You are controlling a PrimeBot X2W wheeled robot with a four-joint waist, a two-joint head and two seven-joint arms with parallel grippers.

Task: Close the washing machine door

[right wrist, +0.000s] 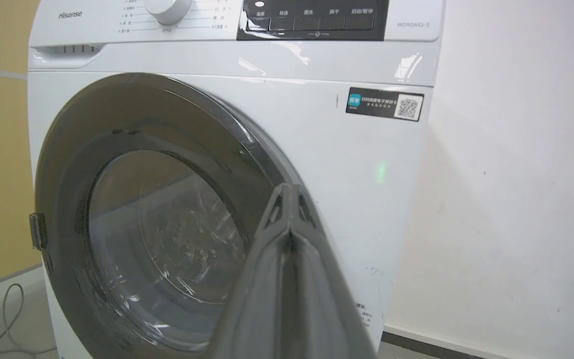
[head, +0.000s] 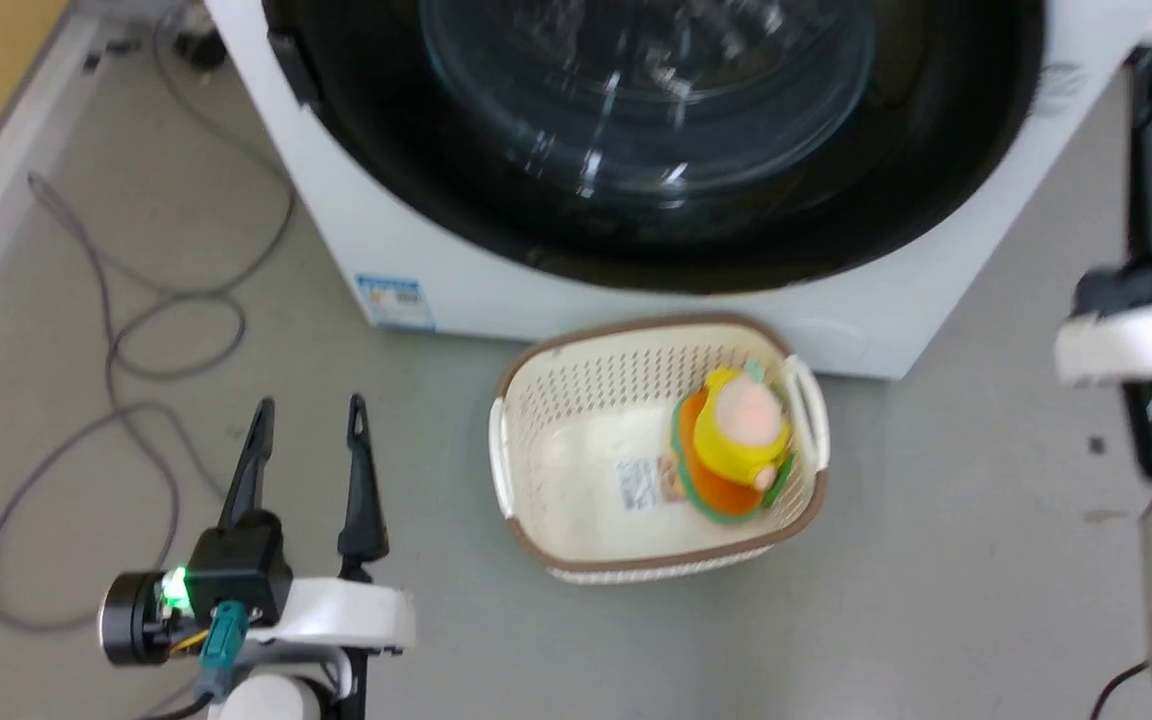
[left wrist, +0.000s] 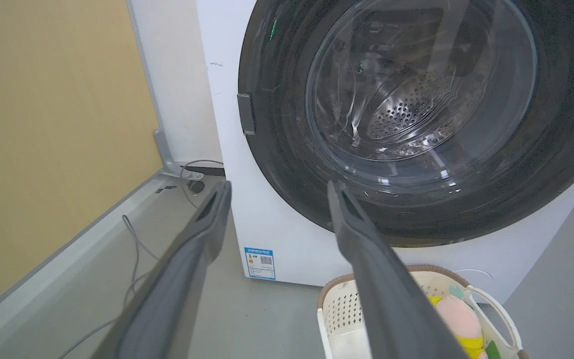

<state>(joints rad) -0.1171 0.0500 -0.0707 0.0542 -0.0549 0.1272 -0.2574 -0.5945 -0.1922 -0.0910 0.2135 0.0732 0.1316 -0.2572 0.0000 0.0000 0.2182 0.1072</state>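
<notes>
The washing machine point(head: 636, 300) is a white box at the top of the head view. Its door point(head: 936, 180), a glossy black ring around a bulging glass window, lies flat against the machine's front. In the left wrist view the door point(left wrist: 277, 149) shows the steel drum through its glass. My left gripper point(head: 308, 410) hangs open over the floor, short of the machine's lower left corner and holding nothing. My right gripper point(right wrist: 289, 192) is shut and empty, raised in front of the door point(right wrist: 92, 149) at its right side, apart from it.
A cream perforated basket point(head: 536, 400) holding a yellow and orange plush toy point(head: 736, 440) stands on the floor right before the machine. Grey cables point(head: 136, 330) loop over the floor at the left, beside a yellow wall point(left wrist: 43, 124). My right arm point(head: 1126, 340) fills the right edge.
</notes>
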